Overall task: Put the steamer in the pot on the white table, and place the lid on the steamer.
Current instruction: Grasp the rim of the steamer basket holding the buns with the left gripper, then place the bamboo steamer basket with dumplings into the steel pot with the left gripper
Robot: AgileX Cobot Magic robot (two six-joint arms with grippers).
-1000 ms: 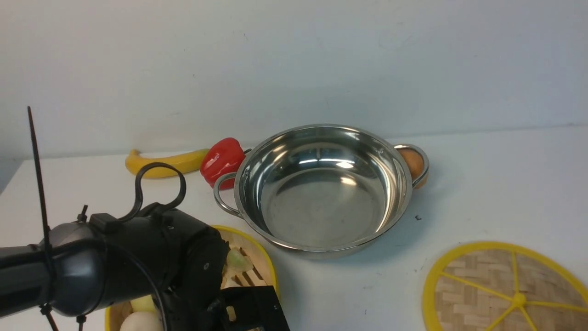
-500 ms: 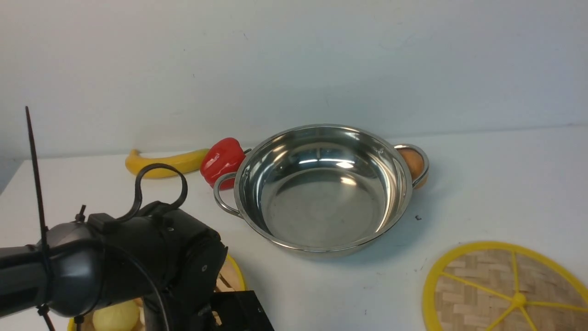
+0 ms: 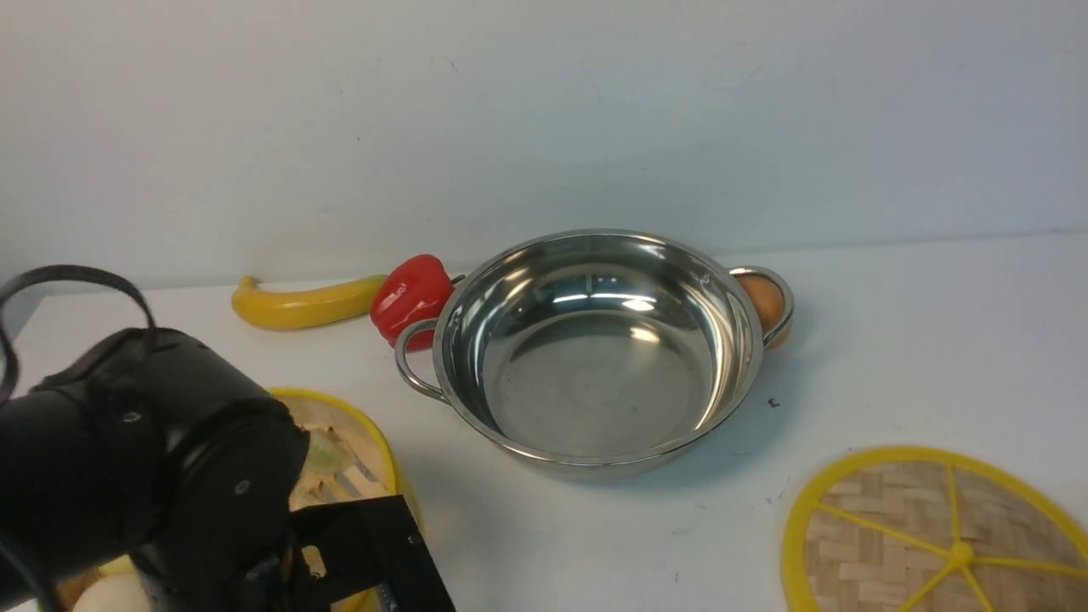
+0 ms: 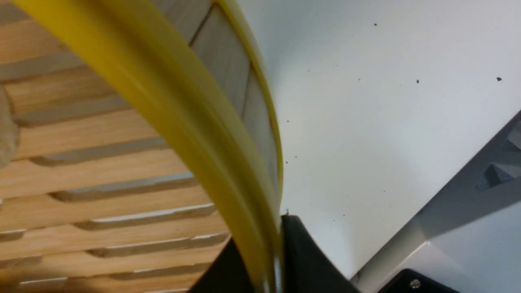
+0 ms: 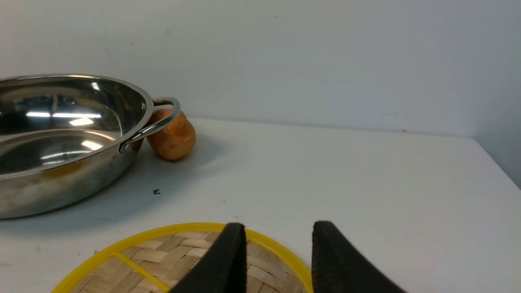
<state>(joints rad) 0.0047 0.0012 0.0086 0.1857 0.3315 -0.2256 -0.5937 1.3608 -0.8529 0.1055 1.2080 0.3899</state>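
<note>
Since a second ago, the left arm [image 3: 144, 459] has been swinging toward the robot's left and nearer the camera, carrying the steamer [image 3: 348, 442] further away from the pot [image 3: 722, 340]. The white table [image 3: 892, 340] is bearing everything but the steamer. The pot is sitting empty at its middle, its two wire handles pointing left and right. The lid [image 3: 926, 535] is lying flat at the near right, well apart from the pot. The steamer is showing at the near left, mostly hidden behind the arm; it is clear of the table. The left gripper [image 4: 268, 260] is clamping the steamer's yellow rim, one finger inside and one outside. The right gripper [image 5: 279, 244] is hanging over the lid's edge with its fingers apart. A banana [image 3: 297, 304] is lying at the far left, touching a red pepper [image 3: 412, 297] beside the pot's left handle. A potato [image 5: 171, 138] is resting under the right handle.
</note>
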